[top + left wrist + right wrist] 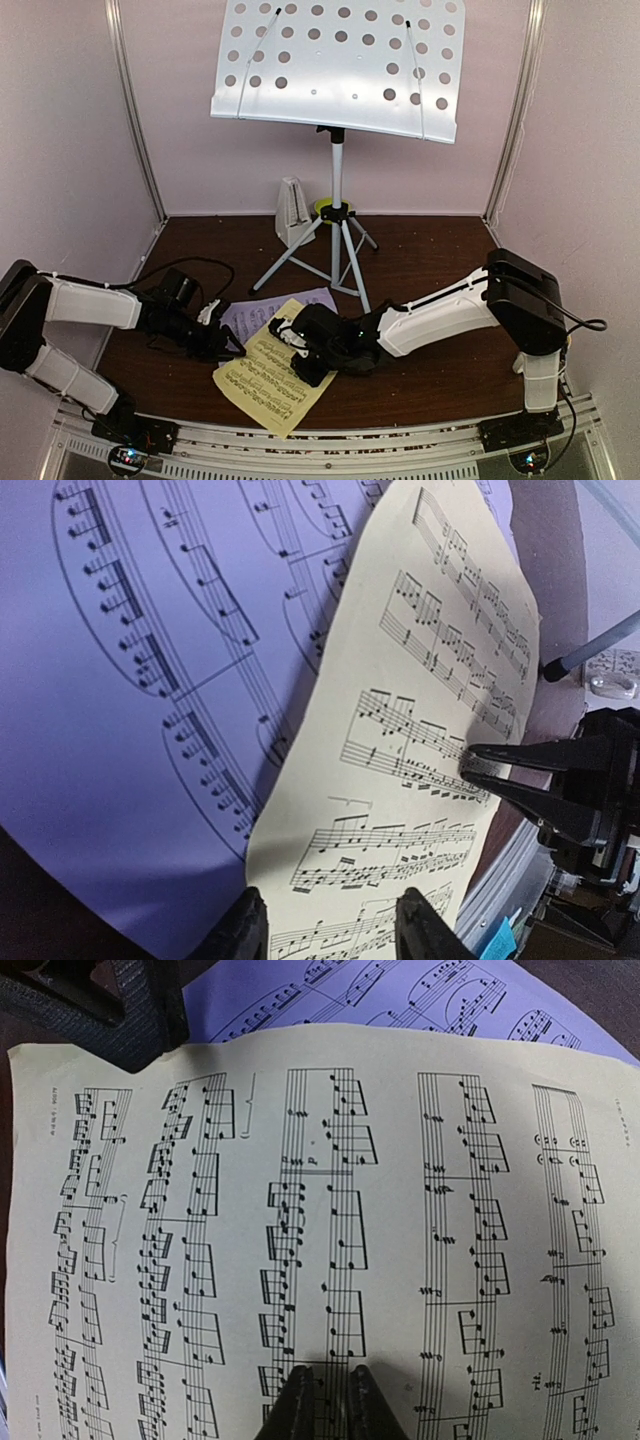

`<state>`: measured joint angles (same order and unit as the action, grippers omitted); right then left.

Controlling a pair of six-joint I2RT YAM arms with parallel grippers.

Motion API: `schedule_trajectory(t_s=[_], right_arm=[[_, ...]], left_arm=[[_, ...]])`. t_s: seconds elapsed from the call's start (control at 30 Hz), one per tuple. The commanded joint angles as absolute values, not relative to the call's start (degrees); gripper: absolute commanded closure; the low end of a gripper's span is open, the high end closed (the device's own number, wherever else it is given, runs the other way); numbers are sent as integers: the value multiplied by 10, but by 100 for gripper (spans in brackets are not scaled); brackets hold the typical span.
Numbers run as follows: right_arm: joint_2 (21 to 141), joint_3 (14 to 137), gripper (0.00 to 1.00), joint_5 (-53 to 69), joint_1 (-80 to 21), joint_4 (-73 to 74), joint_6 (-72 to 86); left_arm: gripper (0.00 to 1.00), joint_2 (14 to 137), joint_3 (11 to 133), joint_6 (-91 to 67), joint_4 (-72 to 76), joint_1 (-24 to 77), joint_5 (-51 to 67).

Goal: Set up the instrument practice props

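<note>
Dark brown desk, pale pink walls. Lower centre: left tool released over the yellow sheet; right tool nearly closed, tips on its printed face.

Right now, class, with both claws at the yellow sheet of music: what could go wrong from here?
1. The right claw only presses on the yellow sheet's printed face; lifted from there, the thin paper may sag, crease or slip out.
2. The yellow sheet lies partly over the lilac sheet, so dragging it could shift that one too.
3. The open left claw is close by and could bump the right claw.
</note>
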<state>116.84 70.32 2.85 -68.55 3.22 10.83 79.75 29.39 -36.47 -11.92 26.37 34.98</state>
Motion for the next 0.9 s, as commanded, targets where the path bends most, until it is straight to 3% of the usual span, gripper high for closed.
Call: schedule_trajectory(t_s=[0.0, 0.2, 0.53, 0.87], right_arm=[[1187, 719, 87, 17, -690, 55, 108], [1190, 724, 88, 15, -690, 62, 107], [1189, 723, 89, 12, -690, 70, 105], [1187, 720, 92, 2, -689, 73, 106]], left_arm=[[58, 812, 287, -377, -55, 271, 391], [61, 824, 273, -409, 3, 273, 423], [47, 770, 262, -400, -105, 261, 324], [46, 694, 221, -420, -149, 217, 340]])
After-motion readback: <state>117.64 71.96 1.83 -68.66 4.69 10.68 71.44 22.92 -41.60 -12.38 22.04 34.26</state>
